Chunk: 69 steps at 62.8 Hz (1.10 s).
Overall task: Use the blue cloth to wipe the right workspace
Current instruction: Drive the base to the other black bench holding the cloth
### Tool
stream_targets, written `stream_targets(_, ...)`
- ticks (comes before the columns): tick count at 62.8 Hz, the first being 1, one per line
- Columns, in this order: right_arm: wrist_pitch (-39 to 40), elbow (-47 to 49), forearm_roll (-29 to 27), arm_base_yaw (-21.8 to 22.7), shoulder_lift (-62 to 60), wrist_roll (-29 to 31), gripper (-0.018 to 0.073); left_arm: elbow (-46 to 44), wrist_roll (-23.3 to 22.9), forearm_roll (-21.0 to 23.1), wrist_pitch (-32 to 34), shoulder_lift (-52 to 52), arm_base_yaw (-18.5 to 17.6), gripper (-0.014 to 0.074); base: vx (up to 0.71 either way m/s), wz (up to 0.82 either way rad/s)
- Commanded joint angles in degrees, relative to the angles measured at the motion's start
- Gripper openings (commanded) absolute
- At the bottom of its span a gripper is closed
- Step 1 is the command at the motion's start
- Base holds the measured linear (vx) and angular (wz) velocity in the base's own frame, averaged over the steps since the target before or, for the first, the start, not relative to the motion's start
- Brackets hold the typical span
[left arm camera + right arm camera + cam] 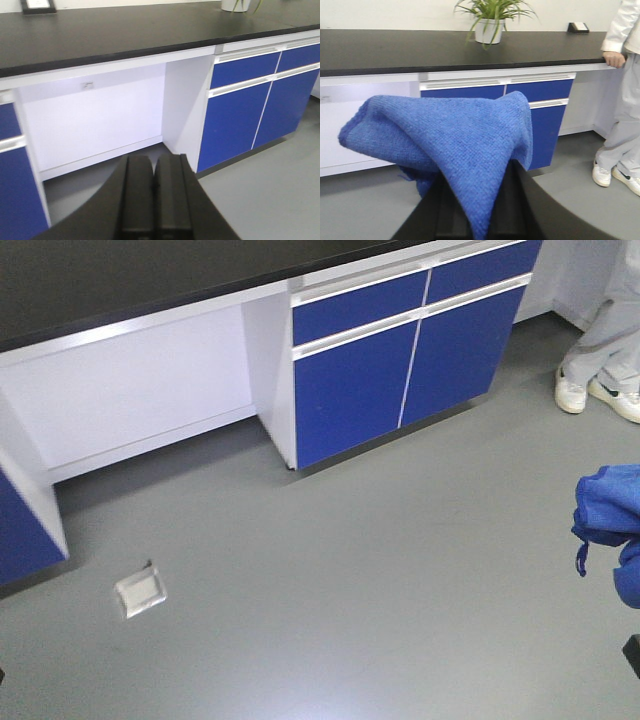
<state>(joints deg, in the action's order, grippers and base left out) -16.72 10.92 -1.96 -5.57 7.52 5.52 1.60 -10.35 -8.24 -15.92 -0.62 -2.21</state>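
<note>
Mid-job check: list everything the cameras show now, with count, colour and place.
cloth: 1, blue, bunched in right gripper
benchtop: 1, black, along wall
plant: 1, green, white pot, on benchtop
box: 2, black with white face, on benchtop, either side of plant
cabinets: several, blue fronts, under benchtop
floor plate: 1, pale grey, on grey floor
person: 1, white clothes and shoes, right end of bench
left gripper: 1, black, shut, empty
right gripper: 1, black, shut on cloth
</note>
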Motion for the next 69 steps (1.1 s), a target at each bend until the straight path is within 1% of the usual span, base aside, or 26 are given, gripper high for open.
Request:
stream_targets(1,5.4,1.5,0.0,-0.2,0.5,0.2,0.0000,1.7,-0.5,-0.1,4.5,-0.9,-0.4,-0.0006,0.40,-0.30)
stream_targets(16,5.4,1.5,0.0,-0.2,0.5,0.2,0.0000,1.7,-0.5,-0.1,4.5,-0.9,-0.4,-0.0006,0.41,-0.20)
stream_targets(27,5.4,1.5,0.0,-0.2,0.5,0.2,0.0000,1.7,-0.5,-0.1,4.5,-0.9,-0.4,-0.0006,0.43,0.12)
stream_targets(69,5.4,1.5,0.0,-0.2,0.5,0.2,0.0000,1.7,-0.5,-0.1,4.5,-0.9,-0.4,-0.0006,0.42,0.49)
